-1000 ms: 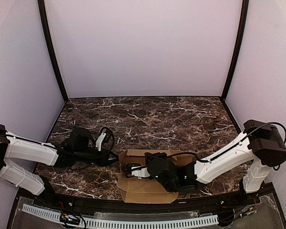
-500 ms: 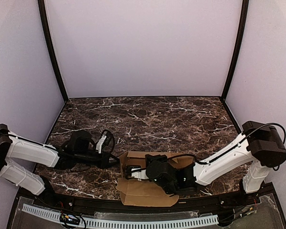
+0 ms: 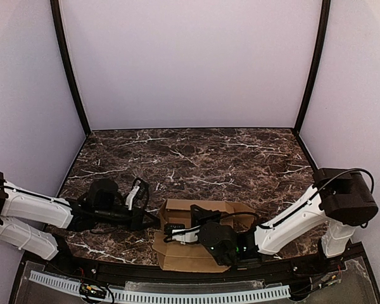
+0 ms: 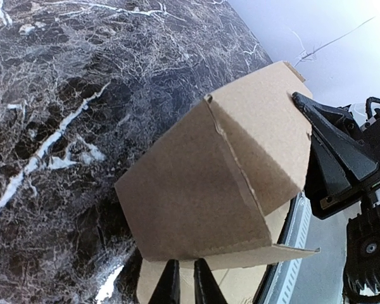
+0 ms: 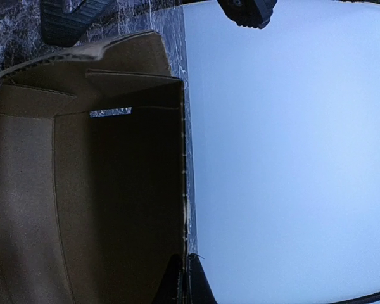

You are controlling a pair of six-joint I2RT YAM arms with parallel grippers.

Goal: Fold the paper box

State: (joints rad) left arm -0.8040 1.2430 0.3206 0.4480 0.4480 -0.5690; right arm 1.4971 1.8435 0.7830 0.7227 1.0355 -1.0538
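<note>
The paper box [image 3: 189, 255] is plain brown cardboard, partly folded, lying near the table's front edge between the arms. In the left wrist view it shows as a raised corner [image 4: 221, 177] with a flat flap under it. My left gripper [image 3: 153, 218] sits at the box's left side. Its fingertips [image 4: 183, 282] are almost together just below the raised wall's lower edge, and I see nothing between them. My right gripper [image 3: 177, 231] reaches over the box from the right. In its wrist view it [image 5: 185, 278] is shut on the thin edge of an upright box wall [image 5: 114, 190].
Dark marble table [image 3: 196, 158] with pale walls on three sides. A black rail and a white perforated strip [image 3: 177, 294] run along the near edge, close in front of the box. The right gripper's black body [image 4: 342, 164] looms just beyond the box in the left wrist view.
The right arm has drawn slightly toward the near edge while holding the box wall. The left arm has edged closer to the box's left side.
</note>
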